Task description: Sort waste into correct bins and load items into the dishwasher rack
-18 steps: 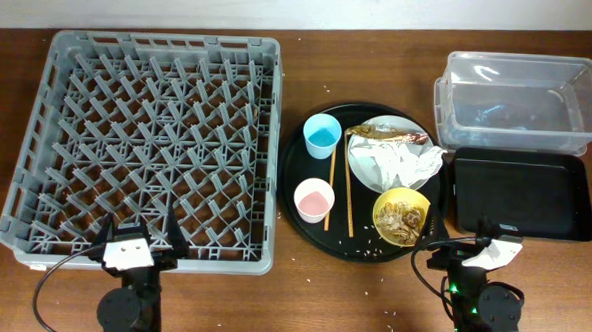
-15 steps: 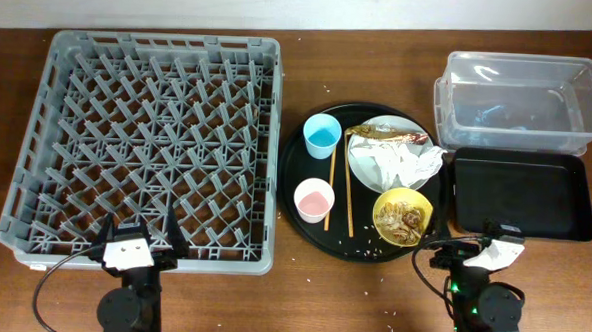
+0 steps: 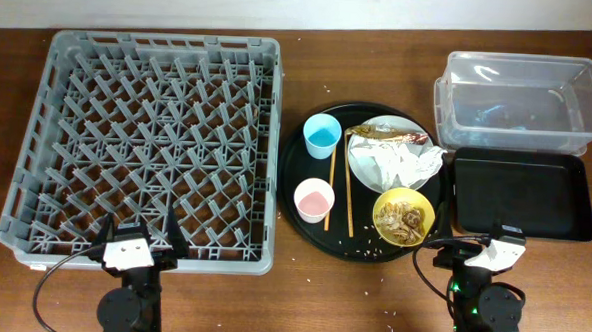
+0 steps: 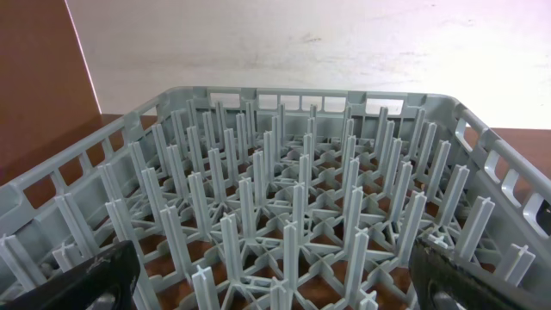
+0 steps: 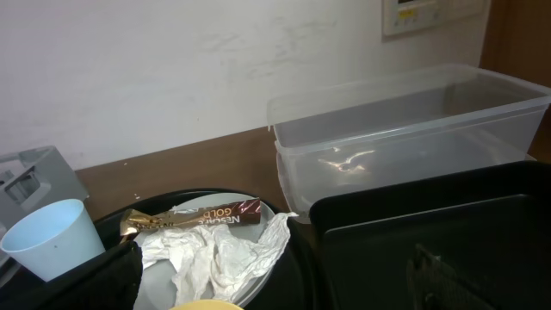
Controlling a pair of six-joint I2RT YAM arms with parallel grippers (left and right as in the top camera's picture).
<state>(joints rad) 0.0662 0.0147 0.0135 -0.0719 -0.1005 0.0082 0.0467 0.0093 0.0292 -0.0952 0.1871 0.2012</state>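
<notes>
The grey dishwasher rack (image 3: 161, 42) is at the left, also in the left wrist view (image 4: 293, 95). My left gripper (image 3: 138, 237) (image 4: 275, 288) is open and empty at its near edge. A plate (image 3: 360, 167) holds the white napkin (image 3: 401, 163) (image 5: 224, 254) and gold-brown wrapper (image 3: 387, 136) (image 5: 194, 215). The yellow bowl (image 3: 403, 217) holds food scraps. Beside them are the blue cup (image 3: 321, 135) (image 5: 47, 237), pink cup (image 3: 314, 199) and chopsticks (image 3: 349, 193). My right gripper (image 3: 473, 249) (image 5: 275, 288) is open and empty, near the bowl and the black rectangular tray (image 3: 520, 196) (image 5: 430, 224).
The dishes stand on a round black tray (image 3: 292, 171) in the middle. The clear plastic tub (image 3: 521, 60) (image 5: 405, 99) is at the back right, behind the black rectangular tray. Crumbs lie scattered on the brown table (image 3: 371, 289).
My right gripper has shifted slightly to the right. Nothing else has moved.
</notes>
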